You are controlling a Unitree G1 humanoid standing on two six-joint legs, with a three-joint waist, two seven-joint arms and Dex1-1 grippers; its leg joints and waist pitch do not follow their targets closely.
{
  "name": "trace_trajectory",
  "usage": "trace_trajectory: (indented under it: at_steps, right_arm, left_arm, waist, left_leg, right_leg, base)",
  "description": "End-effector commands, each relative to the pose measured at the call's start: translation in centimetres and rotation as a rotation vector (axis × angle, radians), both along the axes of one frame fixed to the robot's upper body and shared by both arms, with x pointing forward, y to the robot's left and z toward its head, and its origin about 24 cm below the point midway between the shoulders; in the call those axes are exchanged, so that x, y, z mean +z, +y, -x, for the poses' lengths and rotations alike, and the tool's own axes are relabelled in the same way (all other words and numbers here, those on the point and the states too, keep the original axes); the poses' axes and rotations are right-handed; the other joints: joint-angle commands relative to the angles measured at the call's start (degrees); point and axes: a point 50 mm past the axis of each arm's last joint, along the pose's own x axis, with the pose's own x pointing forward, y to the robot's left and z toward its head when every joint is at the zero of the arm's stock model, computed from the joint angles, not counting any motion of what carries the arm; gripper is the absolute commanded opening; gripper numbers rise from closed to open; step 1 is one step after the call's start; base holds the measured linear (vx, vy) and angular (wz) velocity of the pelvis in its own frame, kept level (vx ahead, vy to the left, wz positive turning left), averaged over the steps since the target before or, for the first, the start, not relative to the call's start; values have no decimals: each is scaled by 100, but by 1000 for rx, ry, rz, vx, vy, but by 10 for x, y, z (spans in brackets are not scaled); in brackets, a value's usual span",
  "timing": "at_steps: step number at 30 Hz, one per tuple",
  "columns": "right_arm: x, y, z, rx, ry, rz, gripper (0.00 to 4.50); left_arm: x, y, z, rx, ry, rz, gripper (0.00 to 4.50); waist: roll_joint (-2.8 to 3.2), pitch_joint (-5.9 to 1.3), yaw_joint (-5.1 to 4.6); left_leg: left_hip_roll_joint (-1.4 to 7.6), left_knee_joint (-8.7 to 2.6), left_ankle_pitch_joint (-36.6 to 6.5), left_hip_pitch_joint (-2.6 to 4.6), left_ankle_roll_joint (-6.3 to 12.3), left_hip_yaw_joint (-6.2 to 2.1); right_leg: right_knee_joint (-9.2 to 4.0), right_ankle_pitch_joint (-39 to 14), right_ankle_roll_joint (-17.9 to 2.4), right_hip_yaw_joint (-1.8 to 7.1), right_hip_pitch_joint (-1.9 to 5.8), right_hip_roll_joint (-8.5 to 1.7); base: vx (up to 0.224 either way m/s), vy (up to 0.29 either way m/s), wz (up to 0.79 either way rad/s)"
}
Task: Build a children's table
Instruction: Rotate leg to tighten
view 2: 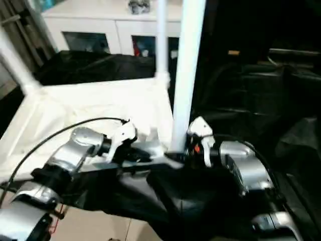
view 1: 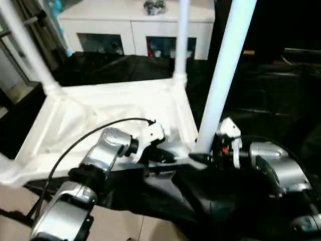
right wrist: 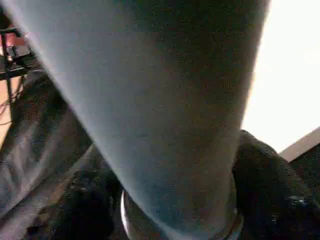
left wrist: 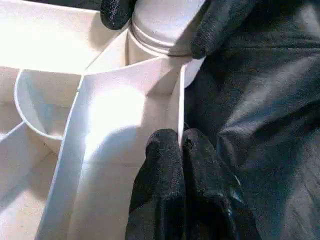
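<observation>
The tabletop (view 1: 75, 118) lies underside up on the black-draped table (view 1: 261, 90). Left jaws (left wrist: 181, 150) pinch its thin rim wall (fingers pressed tight together). Right jaws (view 1: 204, 159) clasp the base of an upright leg (view 1: 225, 65) at the near corner socket.

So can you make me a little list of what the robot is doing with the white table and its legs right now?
table part: white plastic rectangular tabletop, lying underside up on the black-draped work table
legs standing up: two far white tapered tube legs, upright in corner sockets
near leg: long white tube leg, upright at the near right corner
left gripper: shut, pinching the tabletop's thin rim
right gripper: black fingers around the near leg's base
behind: white cabinet
</observation>
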Motion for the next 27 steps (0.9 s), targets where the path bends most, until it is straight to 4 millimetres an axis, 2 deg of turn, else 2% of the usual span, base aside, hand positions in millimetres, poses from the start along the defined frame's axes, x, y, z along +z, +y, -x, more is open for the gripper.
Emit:
trace_trajectory:
  at_steps: [1,5,9,11,12,13,14,15,16,18,19,21,22,23,24,26,27]
  right_arm:
    - [-11,34,16,191,83,-30,279]
    - [-11,36,18,200,87,-30,261]
    - [-14,40,12,127,65,-35,256]
    - [-18,44,2,-3,23,-23,255]
    - [-19,44,-2,-47,14,-16,255]
    - [-24,46,-12,-173,-12,5,254]
    - [-24,46,-13,-182,-12,6,254]
    - [-27,48,-19,-265,-12,12,254]
    - [-28,50,-21,-301,-9,11,254]
    - [-33,59,-28,-411,15,0,248]
    - [-35,64,-30,-450,29,-3,242]
    - [-37,71,-33,-503,29,5,235]
    - [-37,75,-35,-528,29,8,233]
    - [-38,80,-36,-543,21,4,233]
    - [-36,83,-37,-541,10,-3,233]
    - [-35,84,-38,-541,4,-14,233]
    - [-31,85,-39,-527,5,-59,256]
  left_arm:
    - [-2,-17,7,-59,25,20,0]
    - [-2,-16,9,-69,33,25,0]
    - [-2,-20,7,-26,13,43,0]
    - [-1,-24,2,44,-8,60,0]
    - [-1,-26,0,69,-13,65,0]
    - [1,-30,-4,133,-20,83,0]
    - [1,-30,-4,139,-20,84,0]
    - [1,-33,-8,197,-27,84,0]
    - [1,-34,-10,221,-30,83,0]
    - [0,-40,-15,310,-38,73,0]
    - [0,-44,-17,353,-43,72,0]
    - [1,-49,-20,435,-47,73,0]
    - [1,-54,-20,454,-51,76,0]
    - [2,-60,-19,468,-56,78,0]
    - [2,-62,-18,471,-56,85,0]
    - [3,-63,-18,471,-56,92,0]
    - [4,-65,-17,459,-53,105,0]
  waist:
    - [-108,-299,6]
    - [-115,-302,6]
    - [-112,-294,-3]
    - [-110,-262,-47]
    - [-112,-243,-75]
    - [-129,-231,-115]
    - [-118,-220,-139]
    - [-119,-216,-167]
    - [-115,-222,-240]
    - [-101,-232,-289]
    - [-86,-236,-344]
    - [-94,-245,-360]
    - [-101,-260,-350]
    - [-97,-263,-345]
    - [-124,-267,-343]
    - [-119,-265,-317]
    - [-120,-266,-316]
  left_leg:
    - [576,-397,-965,92,480,-259]
    - [573,-392,-904,85,485,-259]
    - [564,-390,-935,84,464,-258]
    - [547,-406,-1157,90,354,-262]
    - [536,-422,-1349,108,250,-276]
    - [530,-428,-1529,135,141,-290]
    - [527,-436,-1618,140,83,-301]
    - [523,-445,-1698,146,42,-316]
    - [526,-458,-1831,145,-51,-335]
    - [527,-465,-1831,141,-61,-339]
    - [526,-473,-1843,135,-74,-338]
    - [518,-462,-1804,143,-62,-326]
    - [501,-432,-1619,121,64,-304]
    - [499,-427,-1571,114,97,-302]
    - [498,-425,-1506,98,159,-299]
    - [502,-419,-1466,98,231,-294]
    - [499,-419,-1450,92,252,-293]
  right_leg:
    - [-359,-934,-1407,326,193,-632]
    - [-349,-870,-1402,326,196,-633]
    - [-367,-1007,-1372,325,186,-634]
    - [-414,-1398,-1311,329,155,-639]
    - [-449,-1780,-1257,322,153,-641]
    - [-483,-2134,-1188,328,131,-646]
    - [-493,-2278,-1162,329,120,-650]
    - [-507,-2412,-1121,327,119,-645]
    - [-507,-2458,-1089,333,117,-637]
    - [-489,-2229,-1134,343,115,-632]
    - [-476,-2043,-1201,341,118,-621]
    - [-477,-1880,-1253,344,118,-624]
    - [-477,-1706,-1280,354,142,-639]
    - [-477,-1666,-1289,352,142,-638]
    - [-478,-1622,-1293,343,156,-638]
    - [-481,-1610,-1276,340,157,-637]
    - [-481,-1601,-1269,338,164,-632]
  base:
    - [0,0,0]
    - [0,0,0]
    - [0,0,0]
    - [0,0,0]
    - [0,0,0]
    - [0,0,0]
    - [0,0,0]
    - [0,0,0]
    - [0,0,0]
    - [0,0,0]
    - [0,0,0]
    - [0,0,0]
    - [0,0,0]
    - [0,0,0]
    - [0,0,0]
    - [0,0,0]
    - [0,0,0]
